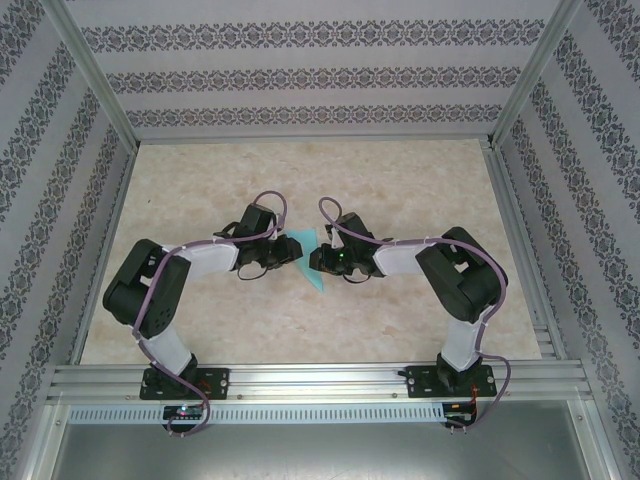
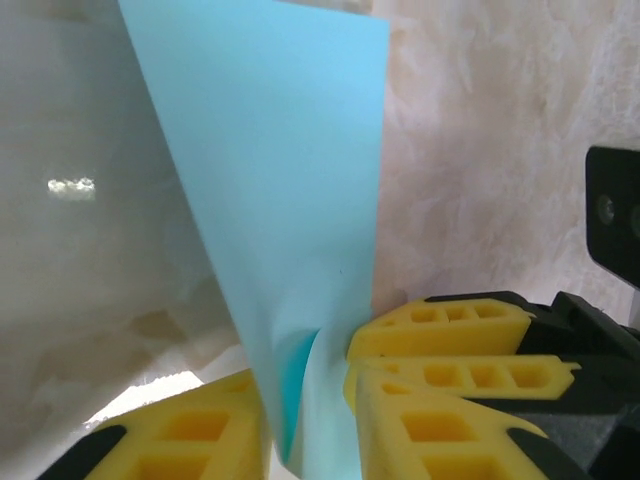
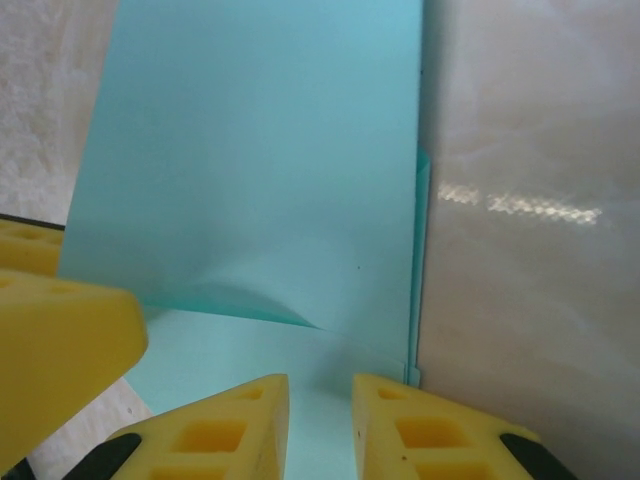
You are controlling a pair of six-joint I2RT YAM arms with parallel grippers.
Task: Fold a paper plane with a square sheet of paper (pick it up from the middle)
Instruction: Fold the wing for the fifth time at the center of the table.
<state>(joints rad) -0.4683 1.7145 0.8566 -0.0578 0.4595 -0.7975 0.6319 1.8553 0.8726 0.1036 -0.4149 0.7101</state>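
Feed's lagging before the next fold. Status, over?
Left gripper pinching the folded paper sheet. Right gripper jaws narrow at its edge, grip unclear. Grippers tip to tip, crowding each other.

No legible text, label or number anywhere

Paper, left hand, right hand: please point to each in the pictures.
paper [image 3: 250, 150]: right wrist view, its top layer.
left hand [image 2: 308, 388]: left wrist view, between its fingertips.
right hand [image 3: 320, 392]: right wrist view, between its fingertips.
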